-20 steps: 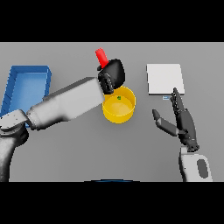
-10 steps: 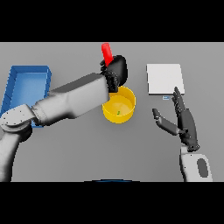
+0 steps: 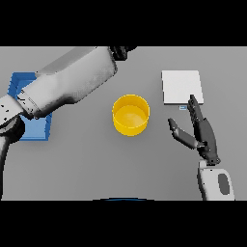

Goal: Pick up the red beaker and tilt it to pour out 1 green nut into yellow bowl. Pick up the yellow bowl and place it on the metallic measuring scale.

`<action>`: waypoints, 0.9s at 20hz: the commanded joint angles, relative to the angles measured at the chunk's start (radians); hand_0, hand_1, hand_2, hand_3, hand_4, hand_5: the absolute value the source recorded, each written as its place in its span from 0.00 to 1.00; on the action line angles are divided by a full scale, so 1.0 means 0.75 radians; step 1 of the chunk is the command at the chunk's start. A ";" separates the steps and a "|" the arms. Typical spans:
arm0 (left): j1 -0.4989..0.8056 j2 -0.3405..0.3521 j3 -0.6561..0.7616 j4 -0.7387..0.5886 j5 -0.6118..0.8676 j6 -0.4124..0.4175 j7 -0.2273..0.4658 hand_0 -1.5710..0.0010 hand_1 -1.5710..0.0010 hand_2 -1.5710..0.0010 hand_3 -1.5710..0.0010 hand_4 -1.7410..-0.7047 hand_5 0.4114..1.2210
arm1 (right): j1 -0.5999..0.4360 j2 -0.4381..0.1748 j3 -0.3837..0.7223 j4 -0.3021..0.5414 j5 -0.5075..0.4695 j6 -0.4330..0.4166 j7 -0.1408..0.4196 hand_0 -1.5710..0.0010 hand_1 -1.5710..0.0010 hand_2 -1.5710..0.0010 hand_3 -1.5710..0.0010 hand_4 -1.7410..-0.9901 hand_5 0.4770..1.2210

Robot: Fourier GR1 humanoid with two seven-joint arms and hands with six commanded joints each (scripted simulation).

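Right hand [image 3: 202, 132]: palm up-facing edge, fingers straight and spread, thumb out to its left side; released, nothing in it. It sits on the right of the table, fingertips reaching the near edge of the metallic measuring scale [image 3: 181, 87], which lies just beyond as a flat, pale square plate with a small label strip at the middle of its near edge. Nothing rests on the scale.

Left hand [image 3: 120, 51]: only a dark sliver shows at the far edge of the view, at the end of the left arm [image 3: 67, 89], which runs diagonally from the lower left up toward the top centre. Cannot tell whether its fingers are curled or what they hold; the red beaker is not visible in this view.

Yellow bowl [image 3: 130, 114]: round, bright yellow, upright, standing on the grey table [image 3: 96, 169] at centre, between the two arms and well apart from the scale. Walls plain, rim lighter than the inside. Interior looks uniformly yellow; no green nut can be made out in it.

Blue tray [image 3: 34, 126]: rectangular, raised rim, at the table's left side, largely covered by the left arm. The visible part of its floor shows no contents.
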 commanded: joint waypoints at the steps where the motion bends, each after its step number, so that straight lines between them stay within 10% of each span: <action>1: -0.038 0.017 0.028 0.052 0.003 0.047 -0.031 0.00 0.10 0.10 0.18 0.11 0.98 | 0.012 -0.005 0.005 -0.008 0.004 0.005 -0.014 1.00 1.00 1.00 1.00 0.67 0.20; 8: -0.179 0.207 0.465 0.423 0.419 0.044 0.103 0.00 0.02 0.02 0.09 0.10 1.00 | -0.013 -0.024 0.011 -0.012 0.011 0.013 -0.022 1.00 1.00 1.00 1.00 0.59 0.23; 18: 0.124 0.423 0.782 0.595 0.990 0.395 0.313 0.00 0.00 0.00 0.11 0.01 1.00 | -0.030 -0.024 0.033 0.012 0.026 0.024 -0.036 1.00 1.00 1.00 1.00 0.62 0.23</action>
